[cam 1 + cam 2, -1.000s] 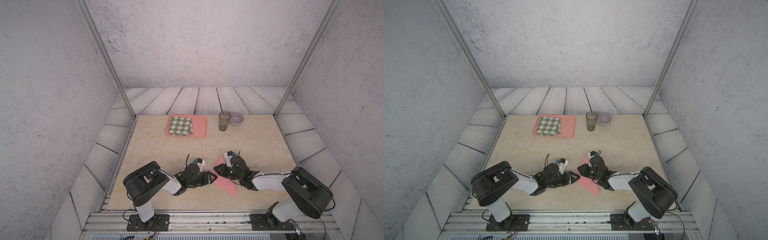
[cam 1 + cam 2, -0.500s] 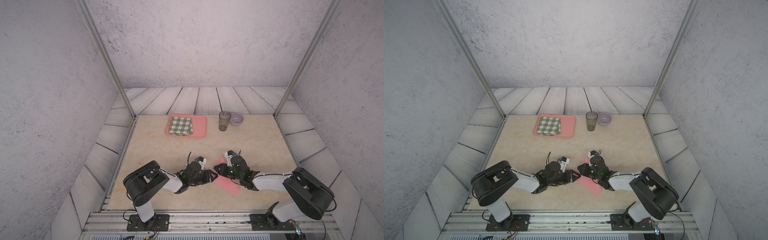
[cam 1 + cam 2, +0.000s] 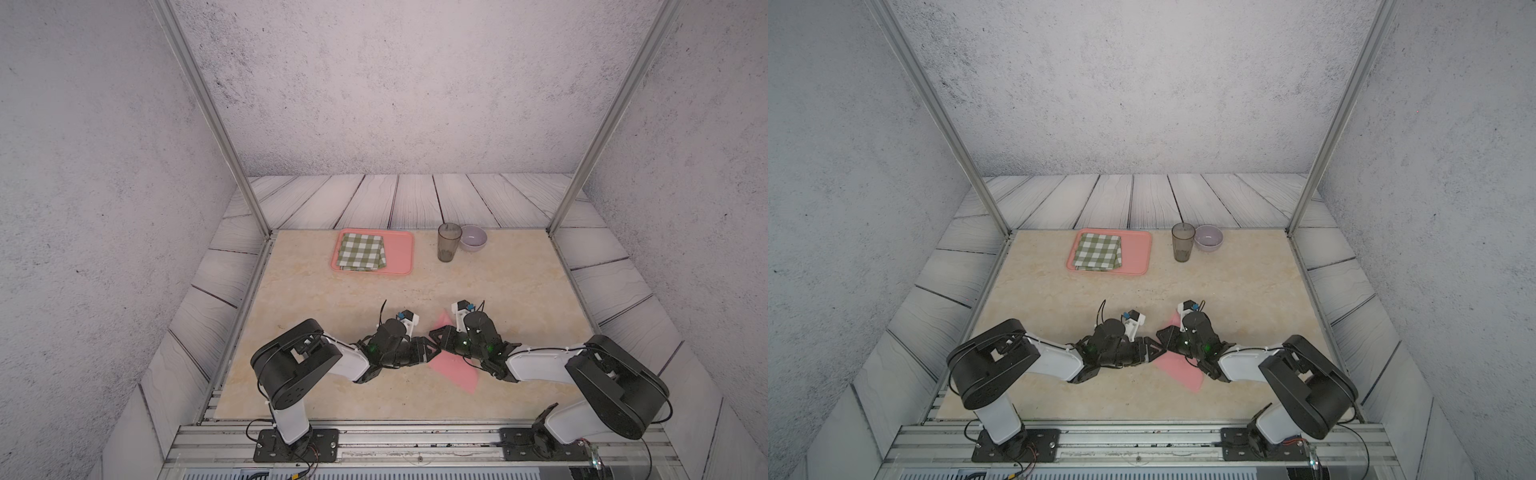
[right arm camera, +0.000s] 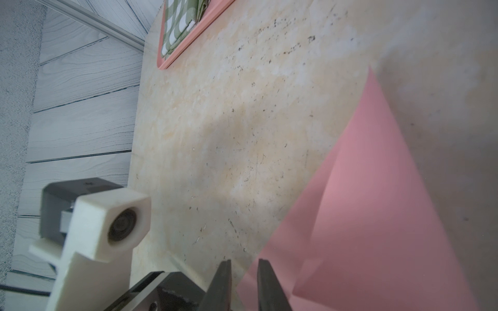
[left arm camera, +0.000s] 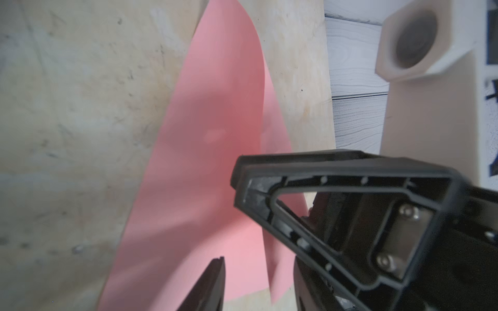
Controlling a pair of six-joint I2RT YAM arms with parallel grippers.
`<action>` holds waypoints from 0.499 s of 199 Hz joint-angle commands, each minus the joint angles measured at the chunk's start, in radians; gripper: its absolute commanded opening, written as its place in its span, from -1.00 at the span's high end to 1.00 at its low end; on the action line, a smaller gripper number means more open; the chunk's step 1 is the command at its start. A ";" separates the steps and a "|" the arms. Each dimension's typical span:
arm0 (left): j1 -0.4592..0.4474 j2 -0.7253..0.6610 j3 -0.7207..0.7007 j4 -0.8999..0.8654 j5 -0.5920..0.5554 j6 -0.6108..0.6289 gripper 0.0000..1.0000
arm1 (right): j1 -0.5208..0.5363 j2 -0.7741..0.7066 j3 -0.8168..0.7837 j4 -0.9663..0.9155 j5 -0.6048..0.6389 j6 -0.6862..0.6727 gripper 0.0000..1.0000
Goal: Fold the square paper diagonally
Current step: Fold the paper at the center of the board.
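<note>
Paper (image 3: 452,369), pink, is lying on the table (image 3: 332,299) well in front of the tray (image 3: 400,254) and to its right, one part curving up off the surface. I am seeing the right gripper (image 4: 244,261) at the paper's edge with its jaws partly open. Left gripper (image 3: 428,352) is facing it, tips close together; I cannot tell whether its jaws are spread or pressed together.
</note>
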 commanded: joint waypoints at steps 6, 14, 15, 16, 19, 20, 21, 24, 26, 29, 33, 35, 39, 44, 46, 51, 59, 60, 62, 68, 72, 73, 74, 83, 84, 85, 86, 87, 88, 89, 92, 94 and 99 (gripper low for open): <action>-0.008 0.022 0.022 -0.004 0.020 0.018 0.15 | -0.005 -0.020 -0.014 0.020 -0.001 0.000 0.56; -0.007 0.027 0.023 0.000 0.022 0.016 0.17 | -0.004 -0.021 -0.015 0.020 -0.002 0.000 0.56; -0.007 0.028 0.023 0.002 0.023 0.016 0.17 | -0.005 -0.021 -0.015 0.021 -0.001 0.000 0.56; -0.007 0.029 0.023 0.002 0.023 0.016 0.18 | -0.005 -0.020 -0.016 0.022 -0.002 -0.001 0.56; -0.008 0.031 0.023 0.005 0.024 0.017 0.19 | -0.004 -0.020 -0.016 0.022 -0.001 -0.001 0.56; -0.008 0.031 0.025 0.007 0.024 0.016 0.19 | -0.004 -0.020 -0.016 0.021 -0.001 -0.001 0.56; -0.008 0.032 0.025 0.008 0.024 0.017 0.20 | -0.004 -0.020 -0.016 0.022 -0.001 -0.001 0.56; -0.007 0.034 0.025 0.012 0.024 0.016 0.20 | -0.005 -0.020 -0.016 0.021 -0.002 -0.001 0.56; -0.008 0.036 0.026 0.013 0.025 0.016 0.21 | -0.005 -0.020 -0.016 0.022 -0.002 -0.001 0.56; -0.008 0.038 0.026 0.018 0.026 0.016 0.22 | -0.004 -0.020 -0.016 0.023 -0.002 -0.001 0.56; -0.007 0.041 0.026 0.022 0.026 0.015 0.23 | -0.006 -0.021 -0.016 0.024 -0.003 -0.001 0.56; -0.007 0.042 0.026 0.025 0.027 0.014 0.24 | -0.005 -0.021 -0.017 0.023 -0.003 0.000 0.56; -0.008 0.046 0.027 0.029 0.029 0.013 0.26 | -0.005 -0.022 -0.016 0.023 -0.003 -0.001 0.56; -0.008 0.049 0.028 0.031 0.029 0.011 0.27 | -0.007 -0.022 -0.018 0.023 -0.002 0.001 0.56; -0.008 0.049 0.028 0.033 0.028 0.010 0.27 | -0.007 -0.024 -0.019 0.024 -0.001 0.001 0.56; -0.007 0.050 0.028 0.034 0.026 0.010 0.29 | -0.007 -0.025 -0.021 0.025 0.001 0.001 0.56; -0.007 0.053 0.029 0.040 0.026 0.008 0.33 | -0.006 -0.029 -0.023 0.025 0.006 0.003 0.56; -0.008 0.053 0.030 0.040 0.026 0.007 0.33 | -0.006 -0.030 -0.024 0.025 0.006 0.003 0.56; -0.007 0.055 0.029 0.041 0.026 0.007 0.34 | -0.007 -0.031 -0.025 0.026 0.007 0.004 0.56; -0.007 0.057 0.032 0.046 0.026 0.005 0.38 | -0.007 -0.034 -0.027 0.025 0.011 0.005 0.57; -0.007 0.058 0.032 0.047 0.028 0.005 0.39 | -0.007 -0.037 -0.027 0.026 0.011 0.005 0.57; -0.007 0.059 0.032 0.048 0.028 0.005 0.40 | -0.008 -0.038 -0.027 0.024 0.011 0.005 0.57; -0.007 0.060 0.033 0.049 0.029 0.004 0.41 | -0.008 -0.038 -0.027 0.024 0.011 0.005 0.57; -0.007 0.060 0.035 0.049 0.029 0.004 0.42 | -0.009 -0.043 -0.027 0.019 0.013 0.005 0.58; -0.007 0.061 0.035 0.049 0.030 0.004 0.42 | -0.010 -0.043 -0.027 0.018 0.013 0.004 0.58; -0.008 0.061 0.035 0.049 0.030 0.004 0.43 | -0.009 -0.044 -0.027 0.017 0.013 0.004 0.58; -0.008 0.061 0.035 0.049 0.030 0.005 0.43 | -0.009 -0.044 -0.027 0.016 0.013 0.004 0.58; -0.008 0.062 0.037 0.049 0.030 0.004 0.43 | -0.009 -0.045 -0.027 0.016 0.013 0.004 0.58; -0.007 0.062 0.038 0.050 0.030 0.004 0.43 | -0.010 -0.046 -0.027 0.015 0.013 0.004 0.59; -0.008 0.062 0.038 0.050 0.031 0.006 0.43 | -0.011 -0.047 -0.027 0.015 0.013 0.003 0.59; -0.007 0.064 0.038 0.050 0.033 0.006 0.44 | -0.011 -0.048 -0.027 0.014 0.013 0.003 0.61; -0.008 0.064 0.039 0.049 0.035 0.006 0.44 | -0.010 -0.048 -0.027 0.013 0.013 0.002 0.62; -0.007 0.065 0.041 0.050 0.039 0.006 0.46 | -0.012 -0.051 -0.027 0.011 0.011 0.001 0.66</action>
